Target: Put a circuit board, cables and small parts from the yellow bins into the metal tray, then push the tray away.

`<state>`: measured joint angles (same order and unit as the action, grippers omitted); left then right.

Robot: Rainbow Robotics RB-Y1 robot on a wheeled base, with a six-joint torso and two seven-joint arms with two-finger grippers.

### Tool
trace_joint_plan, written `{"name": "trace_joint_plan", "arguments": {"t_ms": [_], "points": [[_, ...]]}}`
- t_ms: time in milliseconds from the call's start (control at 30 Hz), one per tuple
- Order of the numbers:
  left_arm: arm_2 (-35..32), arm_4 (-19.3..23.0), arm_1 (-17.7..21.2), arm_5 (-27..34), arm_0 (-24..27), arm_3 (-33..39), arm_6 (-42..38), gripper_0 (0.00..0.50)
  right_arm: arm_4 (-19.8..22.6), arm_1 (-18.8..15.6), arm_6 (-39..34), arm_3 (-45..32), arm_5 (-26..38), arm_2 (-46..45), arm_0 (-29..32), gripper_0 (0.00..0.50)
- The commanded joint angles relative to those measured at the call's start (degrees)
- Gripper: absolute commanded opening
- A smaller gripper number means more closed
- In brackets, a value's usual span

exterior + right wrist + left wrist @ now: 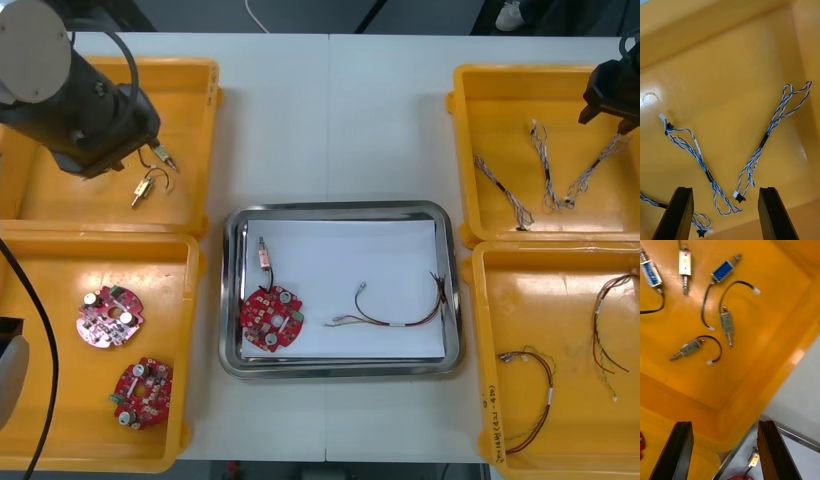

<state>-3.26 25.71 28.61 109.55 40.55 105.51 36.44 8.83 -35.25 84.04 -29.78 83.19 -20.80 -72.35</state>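
Hovering spread and empty, the right gripper (725, 191) hangs over the far right yellow bin (500, 110). The connector end of a twisted blue and white cable (763, 140) lies just between its fingers, likely lined up for a pick. Left gripper (724, 423), likewise spread and empty, sits over the far left bin (767, 337) near loose small metal parts (727, 322). Metal tray (340, 208) between the bins holds a circuit board (270, 318), one small part (263, 255) and a red and yellow cable (395, 310), so blue-white seems the piece lacking.

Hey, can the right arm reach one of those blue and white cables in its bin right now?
Probably yes. The right gripper hangs open above the bin, and a cable lies loose on the bin floor just below it, with nothing covering it.
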Motion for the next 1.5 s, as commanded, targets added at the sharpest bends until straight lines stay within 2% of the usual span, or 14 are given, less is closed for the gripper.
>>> {"name": "trace_joint_plan", "arguments": {"t_ms": [33,267,433,700,1000,1167,1367,1500], "points": [[-1.93,-1.46,4.35,0.45,4.1,-6.29,-0.93,0.5,-0.92,-2.55,-4.15,1.13,-2.24,-1.79,-3.41,0.5],[-4.39,-5.41,4.79,0.45,9.37,-19.21,3.9,0.5,-1.1,-3.07,-10.12,4.56,-3.91,-1.79,-3.41,0.5],[-4.65,-7.78,4.79,0.45,11.57,-25.71,4.87,0.5,-1.8,-3.16,-11.35,4.82,-3.91,-1.79,-2.8,0.5],[-5.18,-10.07,4.79,-7.07,15.0,-36.87,7.33,0.5,-1.19,-3.25,-15.66,4.82,-4.26,-1.79,-0.95,0.5],[-5.0,-10.16,4.79,-17.09,16.76,-44.52,8.3,0.5,-0.22,-3.86,-16.27,5.44,-5.32,-2.4,0.98,0.5],[-5.0,-10.68,4.7,-20.52,17.11,-46.8,9.0,0.5,-0.22,-4.92,-15.48,8.6,-7.25,-3.63,0.37,0.5],[-5.0,-12.09,4.79,-25.0,17.55,-50.58,9.88,0.5,-0.31,-5.45,-15.13,8.87,-7.6,-3.63,0.37,0.5],[-5.0,-12.71,4.7,-28.34,17.63,-52.6,10.5,0.5,-0.31,-5.97,-15.13,12.03,-10.68,-3.98,0.01,0.5]]}}
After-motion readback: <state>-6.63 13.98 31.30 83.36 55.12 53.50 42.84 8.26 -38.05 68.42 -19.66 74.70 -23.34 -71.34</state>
